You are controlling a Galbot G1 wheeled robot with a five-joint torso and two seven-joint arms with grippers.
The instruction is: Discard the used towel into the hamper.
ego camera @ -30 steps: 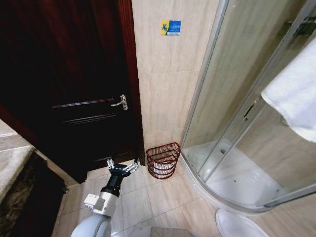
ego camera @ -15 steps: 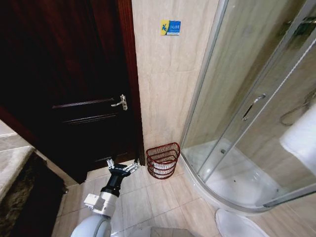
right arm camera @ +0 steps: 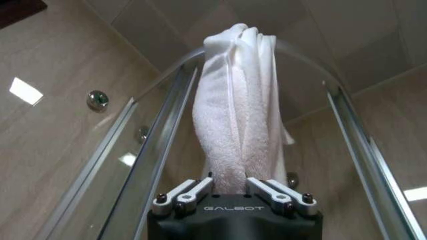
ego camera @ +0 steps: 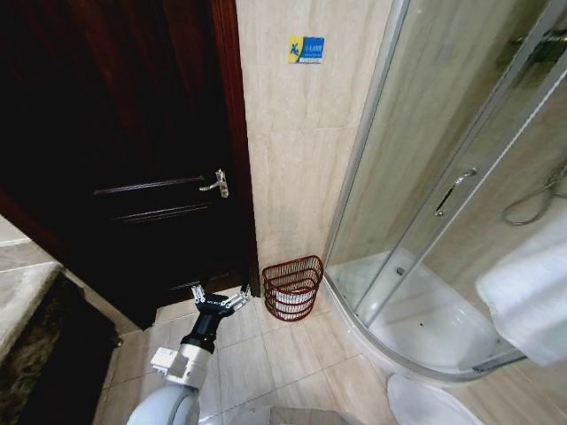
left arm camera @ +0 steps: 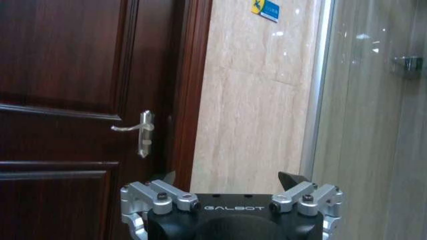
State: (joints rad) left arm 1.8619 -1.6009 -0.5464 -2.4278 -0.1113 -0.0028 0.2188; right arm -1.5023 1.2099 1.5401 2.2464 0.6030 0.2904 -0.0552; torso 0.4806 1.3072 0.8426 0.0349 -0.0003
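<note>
I have the white terry towel (right arm camera: 237, 115) pinched in my right claw (right arm camera: 230, 187), its fingers pressed in on the bunched end while the rest runs on away from the wrist. In the head view the towel (ego camera: 527, 297) shows at the far right edge, in front of the curved glass shower enclosure (ego camera: 425, 204) and well apart from the small round reddish-brown wire hamper (ego camera: 292, 286). The hamper sits on the beige tiled floor (ego camera: 266, 354) against the wall, between the dark wooden door (ego camera: 133, 159) and the shower's curved base.

My worry is the drop. The hamper's mouth looks narrow for a loose, bulky cloth, so if I let go off-centre the towel could drape over the rim or slide to the floor. On the way across, the trailing end might also catch the chrome shower handle (ego camera: 454, 190) or drag on the glass.

My left claw (ego camera: 219, 302) hangs low, spread and empty, just beside the hamper towards the door. I judge it close enough to crowd the right arm's approach, or to nudge the light basket.
</note>
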